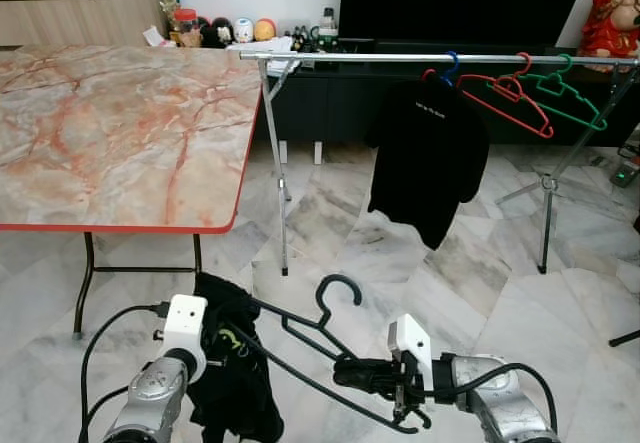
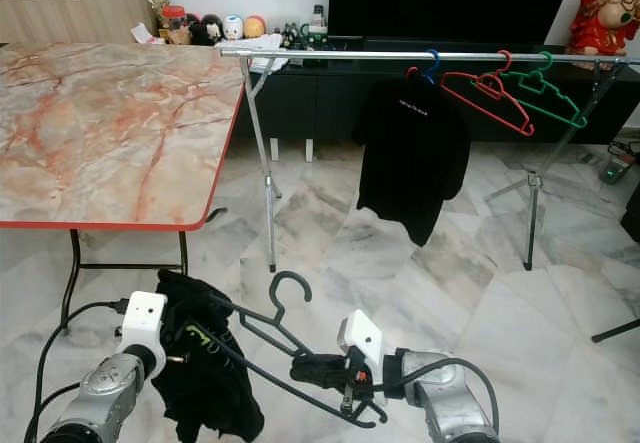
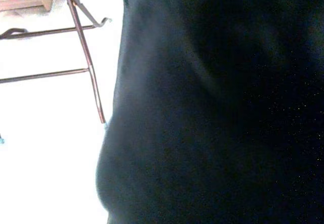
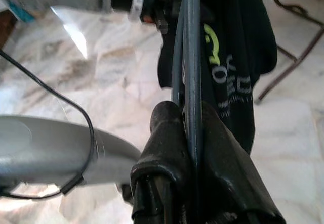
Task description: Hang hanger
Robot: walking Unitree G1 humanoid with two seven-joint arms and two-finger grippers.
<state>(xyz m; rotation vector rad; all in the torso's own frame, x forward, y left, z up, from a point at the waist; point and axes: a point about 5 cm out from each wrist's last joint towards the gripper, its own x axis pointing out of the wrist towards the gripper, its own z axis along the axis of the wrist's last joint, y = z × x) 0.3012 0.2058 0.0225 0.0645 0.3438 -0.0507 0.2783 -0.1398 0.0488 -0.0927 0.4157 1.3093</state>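
A dark grey hanger [image 1: 320,338] lies tilted low over the floor, its hook [image 1: 340,288] pointing up. My right gripper [image 1: 347,373] is shut on its upper right bar, and the right wrist view shows both pads [image 4: 167,133] clamped on the bar. A black garment with green print [image 1: 235,383] hangs over the hanger's left end. My left gripper [image 1: 212,346] is pressed into that cloth, which hides it. Ahead stands a silver clothes rail [image 1: 400,57].
The rail carries a black shirt [image 1: 425,153] on a blue hanger, a red hanger [image 1: 505,93] and a green hanger [image 1: 562,88]. A marble-top table [image 1: 120,133] stands at the left. Behind the rail is a dark TV cabinet [image 1: 330,103]. The rack's legs [image 1: 545,213] stand on the marble floor.
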